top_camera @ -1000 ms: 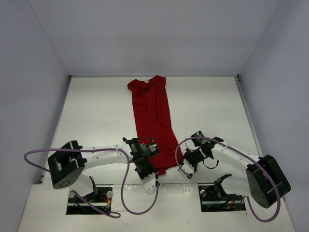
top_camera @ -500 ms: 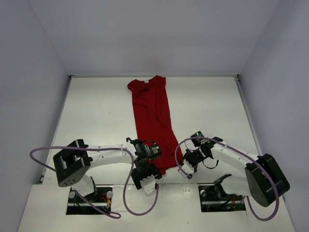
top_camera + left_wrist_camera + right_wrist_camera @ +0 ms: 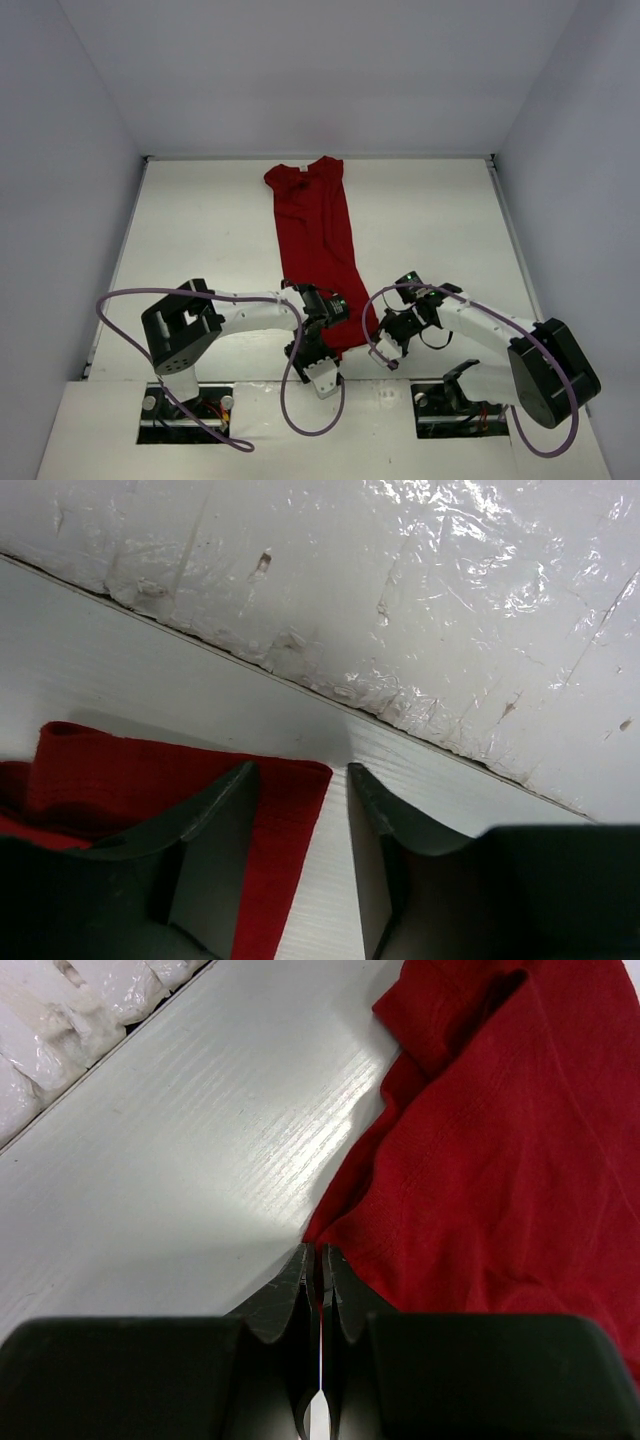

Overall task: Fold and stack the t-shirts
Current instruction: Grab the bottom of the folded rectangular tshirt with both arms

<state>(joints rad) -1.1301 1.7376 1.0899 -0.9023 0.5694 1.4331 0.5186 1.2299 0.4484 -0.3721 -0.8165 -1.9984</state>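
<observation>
- The left end effector [image 3: 318, 352] [image 3: 300, 772] sits low at about 6 o'clock on the white table [image 3: 200, 240] [image 3: 120, 680], close to the near edge. It is released, its two dark fingers [image 3: 215, 820] spread apart.
- Between those spread fingers lies the near corner of the t-shirt [image 3: 318, 240] [image 3: 285, 810]. The left finger rests over the red cloth and the right finger stands on bare table just beside the hem.
- The t-shirt is dark red and lies flat as a long narrow strip down the middle of the table. Its collar end is at 12 o'clock by the back wall and its hem at 6 o'clock between the two arms.
- The right end effector [image 3: 385, 352] [image 3: 318, 1252] is at roughly 5 o'clock, just beside the strip's right edge. It is clenched, the fingers [image 3: 285, 1295] pressed together with only a hairline slit between them.
- Its tips touch the rumpled edge of the t-shirt [image 3: 480, 1160], with bare table [image 3: 180, 1160] to their left. I cannot tell whether any cloth is caught between them.
</observation>
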